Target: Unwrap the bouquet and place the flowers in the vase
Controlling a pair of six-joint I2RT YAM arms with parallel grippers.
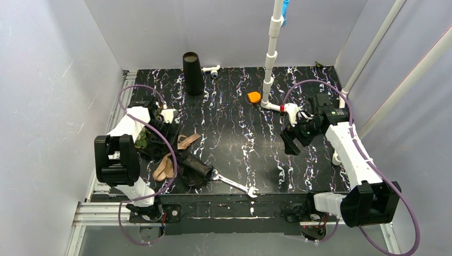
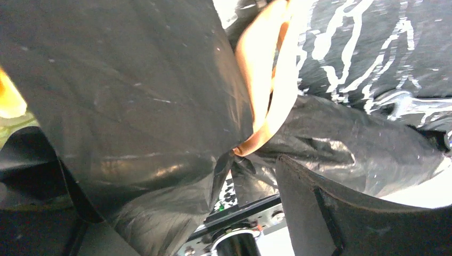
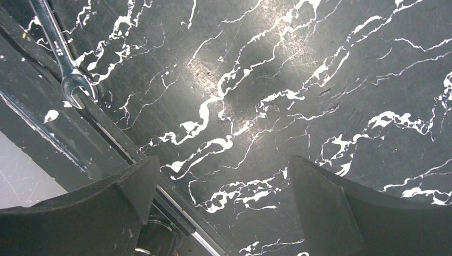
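Observation:
The bouquet [image 1: 184, 162] lies on the table's left side in crinkled black wrapping [image 2: 133, 96], with a tan ribbon [image 2: 266, 80] looped round it. Of the flowers, only some green leaves [image 1: 142, 141] and a bit of yellow petal [image 2: 8, 101] show. My left gripper [image 1: 160, 136] is low over the bundle's wide end. Its jaws stand apart astride the wrapping [image 2: 176, 170], the left finger is hidden behind the paper, and a gap shows beside the right finger [image 2: 341, 213]. The black vase [image 1: 192, 72] stands upright at the back. My right gripper [image 1: 290, 144] hangs open over bare table [image 3: 224, 170].
A steel wrench [image 1: 234, 184] lies near the front edge, its open end also in the right wrist view [image 3: 74, 85]. A white pipe post [image 1: 272, 53] rises at the back, with an orange object [image 1: 254, 97] at its foot. Grey walls close in both sides.

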